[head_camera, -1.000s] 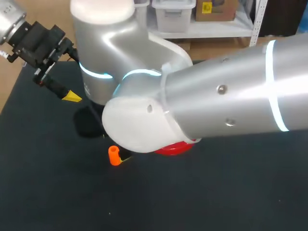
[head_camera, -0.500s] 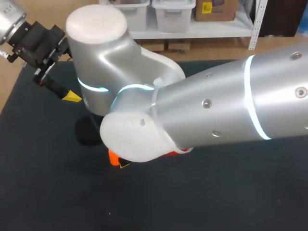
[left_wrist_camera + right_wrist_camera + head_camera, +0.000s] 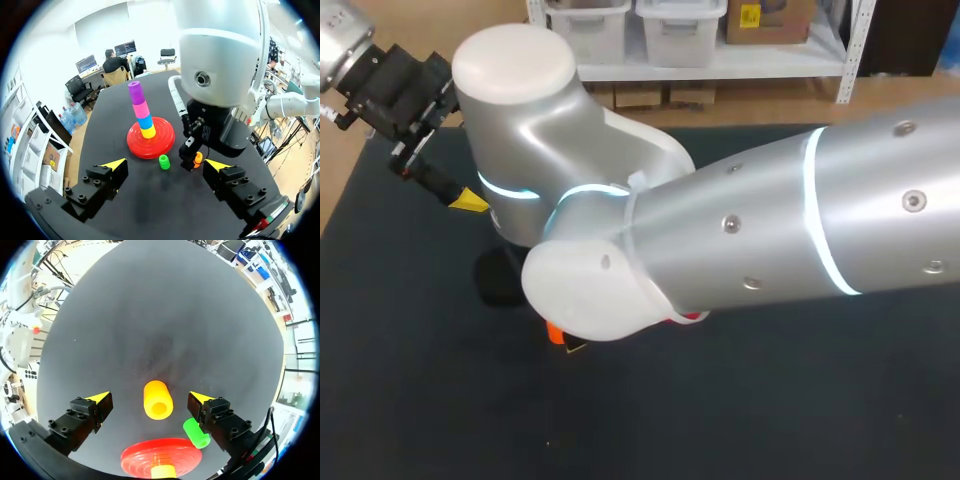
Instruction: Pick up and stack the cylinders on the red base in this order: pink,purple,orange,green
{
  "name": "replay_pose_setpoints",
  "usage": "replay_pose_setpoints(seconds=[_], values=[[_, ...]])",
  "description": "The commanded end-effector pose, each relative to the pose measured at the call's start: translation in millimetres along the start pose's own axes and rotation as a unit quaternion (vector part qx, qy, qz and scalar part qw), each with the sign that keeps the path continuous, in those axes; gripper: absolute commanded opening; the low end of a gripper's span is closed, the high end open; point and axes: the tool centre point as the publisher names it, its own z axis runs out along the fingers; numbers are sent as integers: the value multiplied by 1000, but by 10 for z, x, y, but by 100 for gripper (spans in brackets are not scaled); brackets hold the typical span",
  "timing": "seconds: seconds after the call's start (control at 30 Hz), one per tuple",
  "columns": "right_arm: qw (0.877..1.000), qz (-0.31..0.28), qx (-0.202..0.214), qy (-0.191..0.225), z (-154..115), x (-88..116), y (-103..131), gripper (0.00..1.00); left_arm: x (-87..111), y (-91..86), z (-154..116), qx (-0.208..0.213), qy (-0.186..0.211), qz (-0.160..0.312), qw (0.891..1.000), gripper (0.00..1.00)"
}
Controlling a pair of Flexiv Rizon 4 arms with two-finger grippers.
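The red base (image 3: 162,144) carries a stack of yellow, blue, pink and purple cylinders (image 3: 136,93). A green cylinder (image 3: 164,161) stands on the table just to the left of the base. The orange cylinder (image 3: 159,401) stands upright under my right gripper (image 3: 149,397), which hangs open above it with a finger on each side, not touching. The green cylinder (image 3: 196,433) lies close to one right finger. My left gripper (image 3: 166,164) is open and empty, held high at the table's far left corner (image 3: 470,201). In the head view my right arm (image 3: 720,240) hides most of the orange cylinder (image 3: 555,333).
The black table (image 3: 420,400) stretches wide in front of the base. Its left edge (image 3: 345,205) runs close under my left gripper. Only a sliver of the red base (image 3: 690,318) shows below my right arm in the head view.
My right arm has come down and shifted left over the orange cylinder, now covering most of it in the head view. The left arm has stayed where it was.
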Motion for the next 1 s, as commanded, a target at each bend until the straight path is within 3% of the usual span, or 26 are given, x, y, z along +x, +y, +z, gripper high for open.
replay_pose_setpoints(seconds=[0.03, 0.4, 0.47, 0.53, 0.57, 1.0], values=[[1000, 3, -1, 0, 30, 2, -27, 100, 5, -7, 7, -2, 0, 1, 1000, 100], [1000, 9, -7, 6, 99, 21, -52, 100, 5, -7, 7, -2, 0, 1, 1000, 100], [1000, 9, -8, 5, 106, 24, -58, 75, 5, -7, 7, -2, 0, 1, 1000, 100], [1000, 8, -8, 5, 109, 23, -58, 14, 5, -7, 7, -2, 0, 1, 1000, 100], [1000, 8, -8, 6, 109, 23, -58, 0, 5, -7, 7, -2, 0, 1, 1000, 100], [1000, 12, -8, 2, 111, 40, -54, 0, 5, -7, 7, -2, 0, 1, 1000, 100]])
